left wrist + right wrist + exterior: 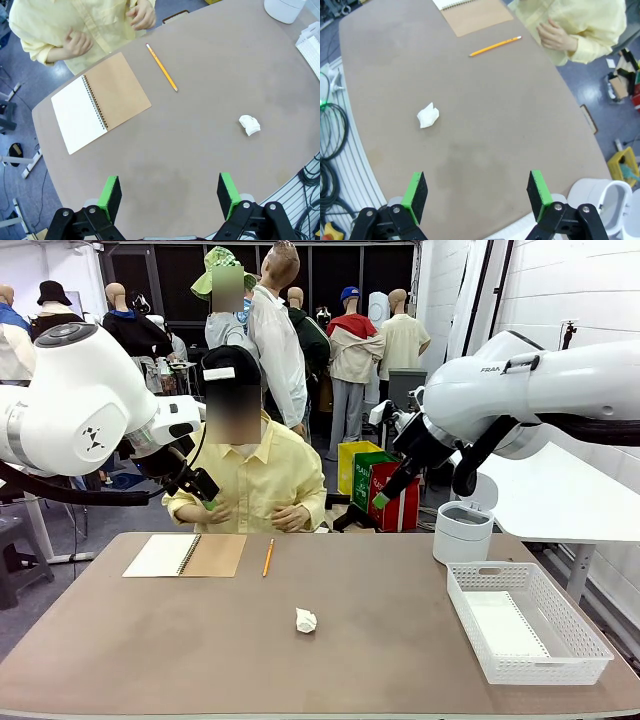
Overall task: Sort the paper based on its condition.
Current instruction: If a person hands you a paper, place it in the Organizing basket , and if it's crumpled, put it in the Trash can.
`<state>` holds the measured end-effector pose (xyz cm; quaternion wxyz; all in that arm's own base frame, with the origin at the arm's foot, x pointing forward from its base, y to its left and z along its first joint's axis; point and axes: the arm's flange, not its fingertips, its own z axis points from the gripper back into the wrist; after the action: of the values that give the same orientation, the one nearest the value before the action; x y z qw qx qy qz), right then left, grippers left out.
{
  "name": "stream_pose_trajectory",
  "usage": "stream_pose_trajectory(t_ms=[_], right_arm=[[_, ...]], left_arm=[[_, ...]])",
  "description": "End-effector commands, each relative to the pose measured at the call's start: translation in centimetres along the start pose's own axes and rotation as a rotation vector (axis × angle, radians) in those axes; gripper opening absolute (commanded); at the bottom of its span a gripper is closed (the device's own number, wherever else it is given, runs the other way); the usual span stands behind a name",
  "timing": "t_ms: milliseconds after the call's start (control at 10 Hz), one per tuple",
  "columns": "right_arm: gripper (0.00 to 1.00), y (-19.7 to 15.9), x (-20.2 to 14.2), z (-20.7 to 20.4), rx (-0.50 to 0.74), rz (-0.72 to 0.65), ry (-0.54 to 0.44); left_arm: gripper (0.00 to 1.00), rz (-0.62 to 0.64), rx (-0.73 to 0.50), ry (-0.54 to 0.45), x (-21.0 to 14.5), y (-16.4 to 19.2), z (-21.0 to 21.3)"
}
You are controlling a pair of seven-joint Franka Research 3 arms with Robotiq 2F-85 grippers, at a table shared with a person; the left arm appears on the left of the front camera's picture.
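- The wide brown rounded bench [380, 660] carried everything, with a person in a pale yellow shirt [262, 480] seated at its far side, both hands held close to the chest
- The robot's white left arm [70, 405] hung high over the bench's left side; its black gripper with green pads [170, 197] was released, fingers spread wide apart over bare bench with nothing between them
- The robot's white right arm [540, 390] was raised above the right side; its black, green-padded gripper [477, 195] was likewise released, fingers wide apart and holding nothing
- A white perforated plastic basket [590, 635], rectangular, sat at the bench's right near edge, and a flat white sheet of paper [505, 625] lay inside it on the bottom
- An open spiral-bound notebook with a tan cover and a blank white page [185, 555] lay at the far left of the bench, in front of the person
- A round white bin [462, 532] with its lid tipped up stood at the far right edge, just behind the basket
- A yellow pencil [268, 557] lay just right of the notebook, apart from it
- A small crumpled white ball of paper [305, 620] rested near the middle of the bench, well apart from the basket, notebook and both grippers
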<state>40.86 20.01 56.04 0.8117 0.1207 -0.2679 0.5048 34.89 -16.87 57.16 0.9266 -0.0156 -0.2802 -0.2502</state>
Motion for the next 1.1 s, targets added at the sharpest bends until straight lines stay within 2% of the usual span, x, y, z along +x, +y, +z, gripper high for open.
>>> stream_pose_trajectory(t_ms=[0,500,800,1000], right_arm=[[1.0,-0.6,1.8,-1.2,0.01,0.065,0.076],[1.0,0.1,6.0,-7.2,0.074,0.295,0.2],[1.0,0.7,6.7,-10.0,0.138,0.351,0.248],[1.0,1.0,6.9,-9.6,0.112,0.34,0.272]], left_arm=[[1.0,-0.007,0.003,-0.001,-0.1,0.1,0.1],[1.0,-0.007,0.003,-0.001,-0.1,0.1,0.1],[1.0,-0.007,0.003,-0.001,-0.1,0.1,0.1],[1.0,-0.007,0.003,-0.001,-0.1,0.1,0.1]])
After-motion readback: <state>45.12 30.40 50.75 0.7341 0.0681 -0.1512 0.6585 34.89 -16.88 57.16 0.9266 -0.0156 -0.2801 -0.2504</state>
